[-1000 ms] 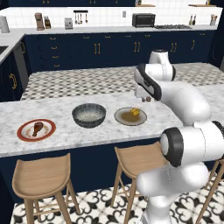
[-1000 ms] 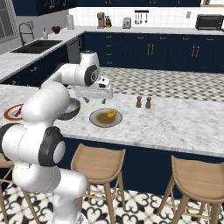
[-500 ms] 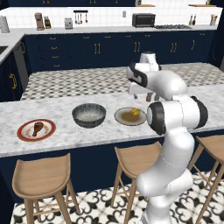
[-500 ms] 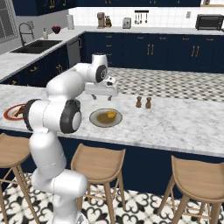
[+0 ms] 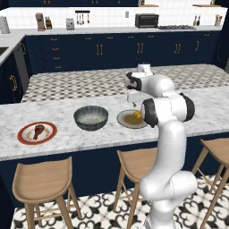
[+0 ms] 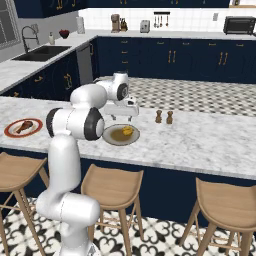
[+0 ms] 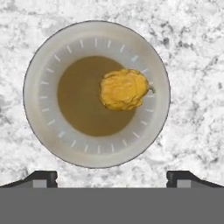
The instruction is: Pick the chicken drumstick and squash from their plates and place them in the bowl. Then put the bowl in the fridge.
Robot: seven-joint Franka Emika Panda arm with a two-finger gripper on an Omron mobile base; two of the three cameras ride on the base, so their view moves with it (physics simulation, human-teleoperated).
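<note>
The lumpy yellow squash [image 7: 124, 89] lies right of centre on the grey-beige plate [image 7: 39, 87], which sits on the marble island. My gripper [image 7: 112, 179] hovers straight above that plate, open and holding nothing, its fingertips [image 7: 41, 177] wide apart. From the base views the gripper [image 5: 134, 103] [image 6: 125, 116] hangs a short way over the squash [image 5: 137, 115] [image 6: 128, 131]. The dark ribbed bowl [image 5: 91, 117] stands just left of the plate [image 5: 126, 120]. Farther left, the reddish drumstick [image 5: 39, 131] [image 6: 24, 126] rests on the red-rimmed plate [image 5: 24, 136] [image 6: 11, 131]. The fridge is out of view.
Two small shakers [image 6: 163, 117] stand on the island to the right of the squash plate. Wooden stools [image 5: 42, 181] line the island's near side. Behind a tiled aisle run navy cabinets [image 5: 112, 53] and a back counter with a toaster oven [image 5: 146, 20].
The arm has unfolded from a bent pose and now stands upright. The hand has come down closer over the squash plate. Nothing on the counter has moved.
</note>
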